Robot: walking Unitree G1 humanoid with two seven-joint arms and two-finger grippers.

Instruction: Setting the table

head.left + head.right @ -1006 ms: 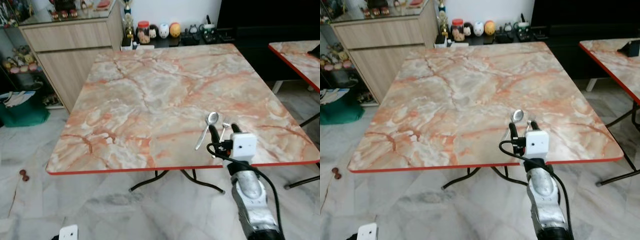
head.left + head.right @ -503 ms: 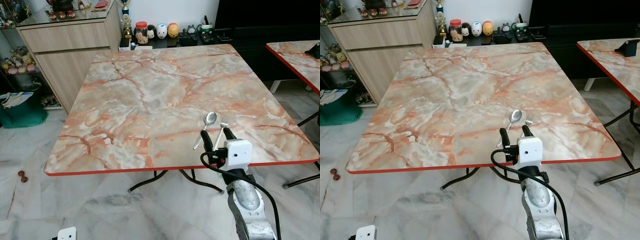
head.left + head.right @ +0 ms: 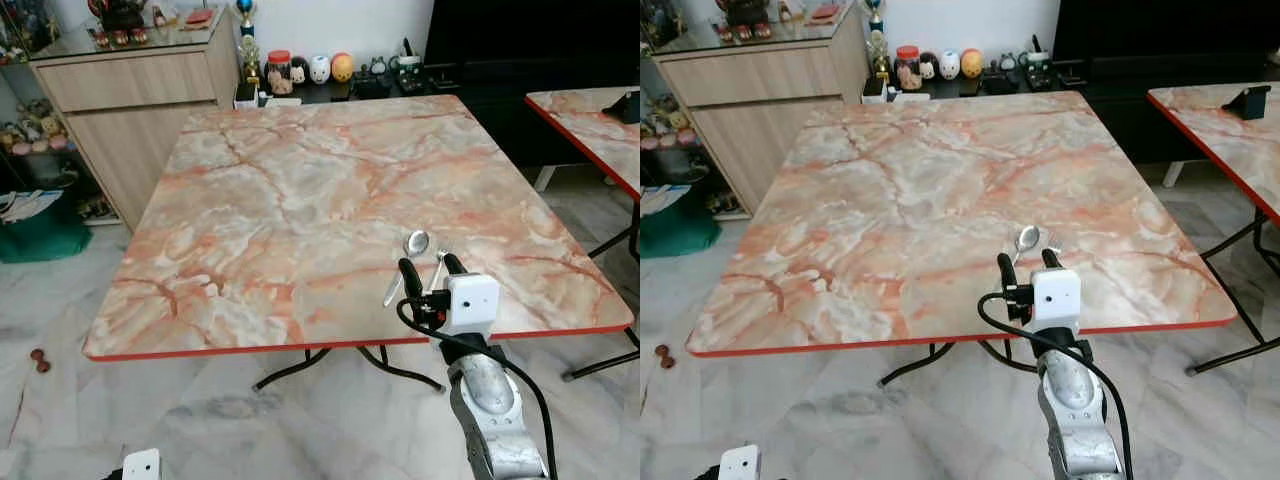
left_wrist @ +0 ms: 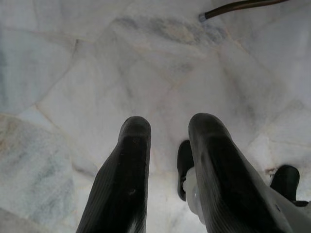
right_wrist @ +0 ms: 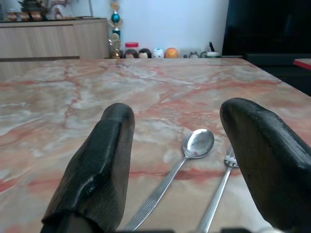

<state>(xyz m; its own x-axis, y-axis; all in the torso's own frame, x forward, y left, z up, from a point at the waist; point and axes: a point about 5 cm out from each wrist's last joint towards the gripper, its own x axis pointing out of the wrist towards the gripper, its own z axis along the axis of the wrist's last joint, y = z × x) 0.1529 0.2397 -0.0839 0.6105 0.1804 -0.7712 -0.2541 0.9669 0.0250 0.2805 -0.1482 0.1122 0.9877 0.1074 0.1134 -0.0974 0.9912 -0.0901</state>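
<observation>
A silver spoon (image 3: 409, 256) and a silver fork (image 5: 219, 186) lie side by side on the marble-patterned table (image 3: 300, 200), near its front right edge. In the right wrist view the spoon (image 5: 183, 162) lies left of the fork, both handles toward me. My right gripper (image 3: 428, 273) hovers at the table's front edge just behind the handles, open, with nothing between its fingers (image 5: 99, 160). My left gripper (image 4: 167, 145) hangs low over the pale floor, open and holding nothing.
A wooden sideboard (image 3: 140, 100) stands at the back left, with jars and figurines (image 3: 320, 68) on a low dark shelf behind the table. A second marble table (image 3: 590, 120) stands to the right. A green bag (image 3: 40, 225) sits on the floor at left.
The camera has shifted, so the table sits slightly lower in view. My right gripper has moved a little to the left. The cutlery has not moved.
</observation>
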